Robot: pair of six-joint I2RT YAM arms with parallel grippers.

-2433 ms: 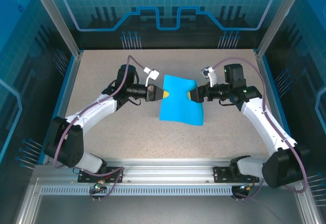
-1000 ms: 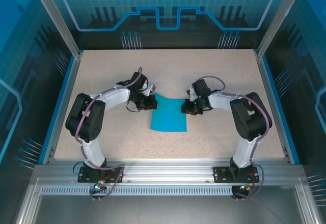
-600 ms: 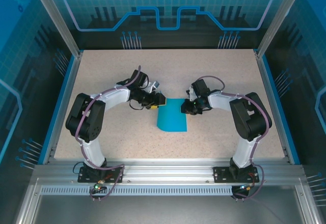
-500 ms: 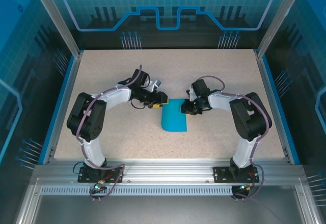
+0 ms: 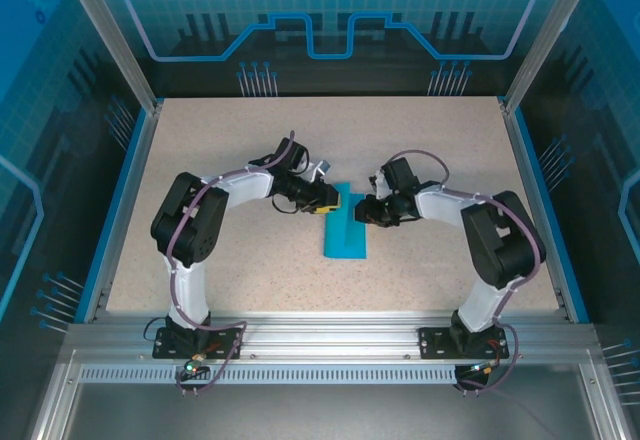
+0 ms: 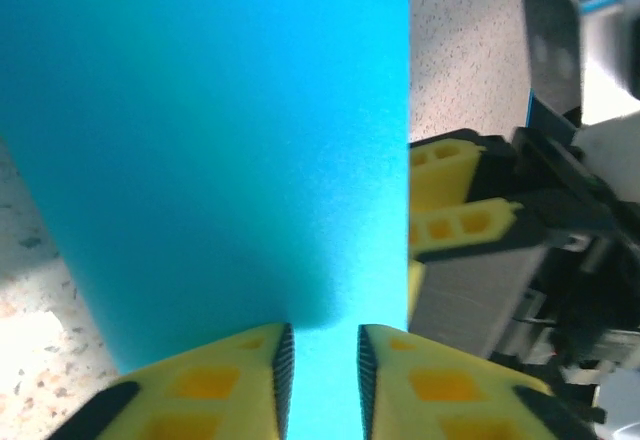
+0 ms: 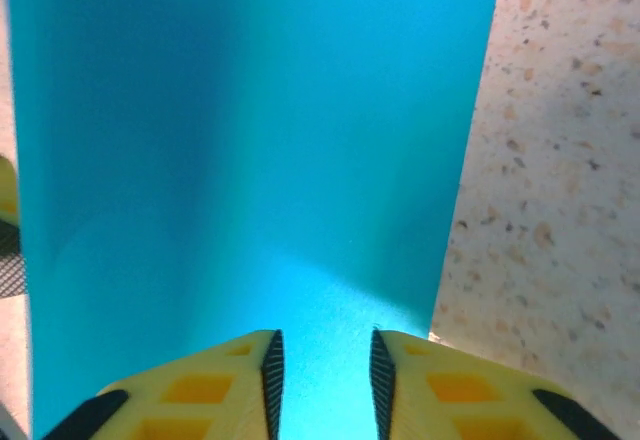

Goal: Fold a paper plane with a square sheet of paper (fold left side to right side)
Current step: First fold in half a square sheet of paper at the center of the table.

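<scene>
The paper [image 5: 346, 238] lies folded into a narrow strip, with bare table [image 5: 220, 150] open on every side of it and the walls [image 5: 128, 175] well off. My left gripper [image 5: 331, 200] sits at its far left corner, my right gripper [image 5: 362, 212] at its right edge near the far end. Both pairs of jaws stand slightly parted over its blue face; I cannot tell whether the tips touch it.

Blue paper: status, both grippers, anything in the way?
Both at far end of the paper: left gripper, right gripper; jaws narrow, grip unclear. Paper a narrow strip on the table. Nothing in the way.
</scene>
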